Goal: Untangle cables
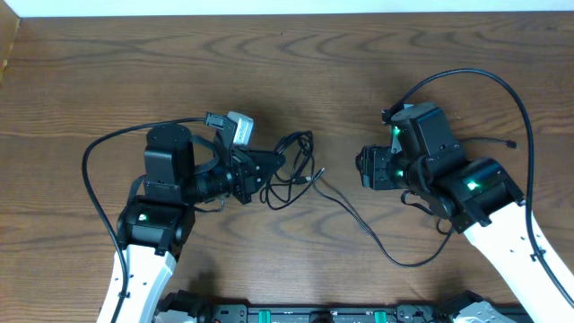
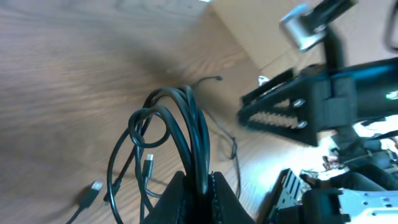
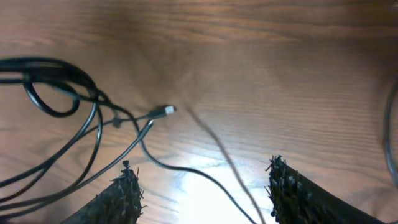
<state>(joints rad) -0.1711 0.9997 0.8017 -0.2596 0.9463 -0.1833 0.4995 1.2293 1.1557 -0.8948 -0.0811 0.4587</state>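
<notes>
The left pincer point(image 2: 200, 186) clamps the looped black cables point(image 2: 180, 118) over the tabletop point(image 1: 296, 63); the right pincer point(image 3: 202, 177), open near that bundle, should pinch one loose plug end point(image 3: 168, 110) and draw it away slowly.

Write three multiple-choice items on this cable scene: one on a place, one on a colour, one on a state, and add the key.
1. Where does the cable tangle lie on the table?
A. At the far right edge
B. Near the middle
C. At the near left corner

2. What colour are the tangle's cords?
A. Black
B. Red
C. Yellow

3. How do the left jaws stand?
A. Wide open over bare wood
B. Out of every view
C. Shut on the tangle's loops

Key:
1 B, since the overhead view shows the tangle mid-table.
2 A, since every view shows black cords.
3 C, since the left wrist view shows the loops pinched between closed jaws.
</notes>
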